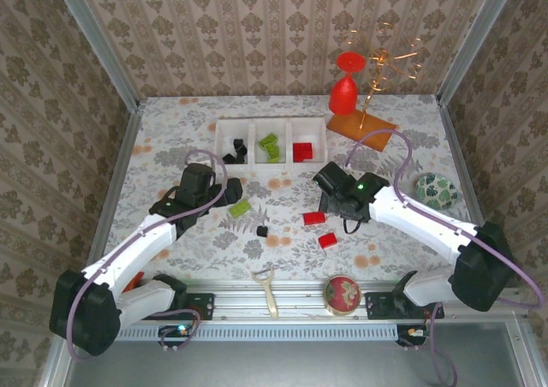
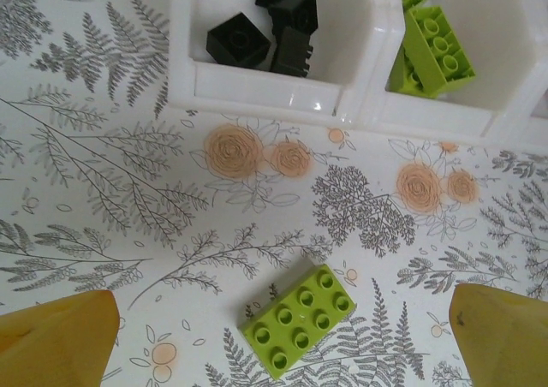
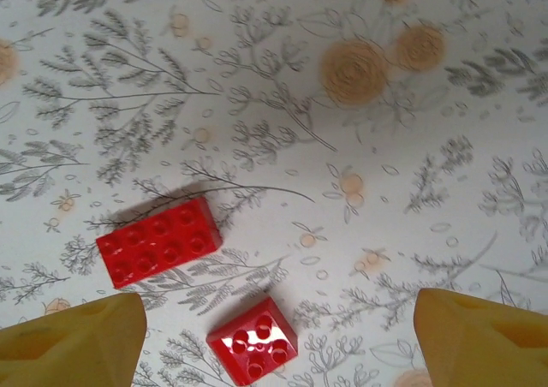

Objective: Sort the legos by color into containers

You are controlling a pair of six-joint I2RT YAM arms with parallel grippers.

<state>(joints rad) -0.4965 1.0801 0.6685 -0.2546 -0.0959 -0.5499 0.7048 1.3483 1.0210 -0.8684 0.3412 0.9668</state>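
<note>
Two red legos [image 3: 158, 241] lie close together on the worktop beneath my open right end effector [image 3: 276, 336]; closing could catch both. Left end effector [image 2: 281, 331], also open, hovers over a lime lego [image 2: 300, 318] near the containers [image 2: 257, 87].

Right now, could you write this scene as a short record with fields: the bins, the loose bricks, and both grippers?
bins: three joined white bins in a row
left bin: black bricks
middle bin: lime green bricks
right bin: red lego
loose on table: loose green brick, black cube, long red brick, square red brick
left gripper: jaws open, above the loose green brick
right gripper: jaws open, empty, above the square red brick
</note>
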